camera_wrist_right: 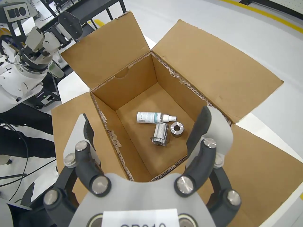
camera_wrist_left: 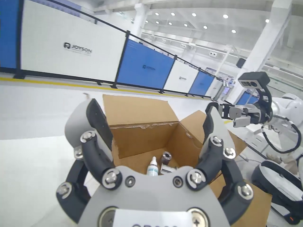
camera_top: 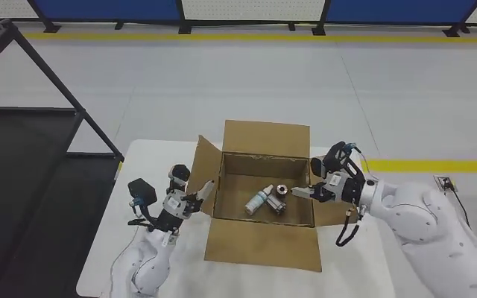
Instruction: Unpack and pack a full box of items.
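spray bottle (camera_wrist_right: 151, 117), metal cylinder (camera_wrist_right: 161, 135), metal ring (camera_wrist_right: 177, 129) in box (camera_wrist_right: 132, 88); both jaws spread.

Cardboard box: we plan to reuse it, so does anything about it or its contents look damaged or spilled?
The cardboard box has ragged, torn paper along its rim by the flap folds. Inside, the spray bottle and a metal cylinder lie on their sides beside a metal ring; no spill shows.

Both arms wear glossy white shells (camera_top: 421, 212). The left claw (camera_wrist_left: 153, 109) and right claw (camera_wrist_right: 146, 119) are pretty much twins: pale grey fingers (camera_wrist_right: 222, 128), black pads (camera_wrist_left: 99, 121), black linkages (camera_wrist_left: 97, 157), shiny silver screws (camera_wrist_right: 183, 181), white label (camera_wrist_right: 139, 218) at the base. A black cable (camera_wrist_left: 272, 140) loops behind the right claw, black camera box (camera_wrist_left: 254, 81) above it.
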Tool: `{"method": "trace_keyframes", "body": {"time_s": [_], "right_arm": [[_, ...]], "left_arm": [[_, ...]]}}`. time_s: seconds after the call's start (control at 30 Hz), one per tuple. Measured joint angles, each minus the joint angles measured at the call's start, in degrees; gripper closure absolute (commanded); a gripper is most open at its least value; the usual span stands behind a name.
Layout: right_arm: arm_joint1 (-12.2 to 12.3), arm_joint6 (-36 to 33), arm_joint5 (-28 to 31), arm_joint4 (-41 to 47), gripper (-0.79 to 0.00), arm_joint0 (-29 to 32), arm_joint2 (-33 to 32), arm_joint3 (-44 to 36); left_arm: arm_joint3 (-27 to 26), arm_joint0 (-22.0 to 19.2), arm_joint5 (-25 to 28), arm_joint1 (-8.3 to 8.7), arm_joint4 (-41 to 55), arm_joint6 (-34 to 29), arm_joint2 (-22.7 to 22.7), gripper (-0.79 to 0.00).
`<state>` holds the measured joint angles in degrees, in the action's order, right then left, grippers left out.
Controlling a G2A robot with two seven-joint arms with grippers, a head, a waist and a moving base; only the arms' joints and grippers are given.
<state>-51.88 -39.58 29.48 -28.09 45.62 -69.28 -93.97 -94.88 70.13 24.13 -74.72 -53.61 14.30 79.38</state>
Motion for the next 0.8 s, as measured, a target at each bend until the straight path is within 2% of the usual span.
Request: {"method": "trace_keyframes", "body": {"time_s": [0.3, 0.4, 0.6, 0.8], "right_arm": [[0.0, 0.0, 0.0, 0.0, -0.785, 0.1, 0.0, -0.2], [-0.4, -0.6, -2.1, -3.3, -0.785, -0.4, 2.2, -2.8], [-2.8, -7.9, -9.2, -12.3, -0.785, -7.9, 13.0, -2.8], [-7.4, -14.3, -14.3, -16.4, -0.785, -18.7, 25.5, 5.8]], "left_arm": [[0.0, 0.1, 0.0, -0.01, 0.1, 0.1, 0.0, -0.785], [0.2, 0.1, 0.3, 0.0, 1.5, -1.5, -0.1, -0.785], [2.1, -0.3, -0.9, 0.34, 4.8, -2.2, 3.8, -0.785], [2.1, 1.4, -0.7, 0.83, 7.9, -1.5, 8.6, -0.785]]}}
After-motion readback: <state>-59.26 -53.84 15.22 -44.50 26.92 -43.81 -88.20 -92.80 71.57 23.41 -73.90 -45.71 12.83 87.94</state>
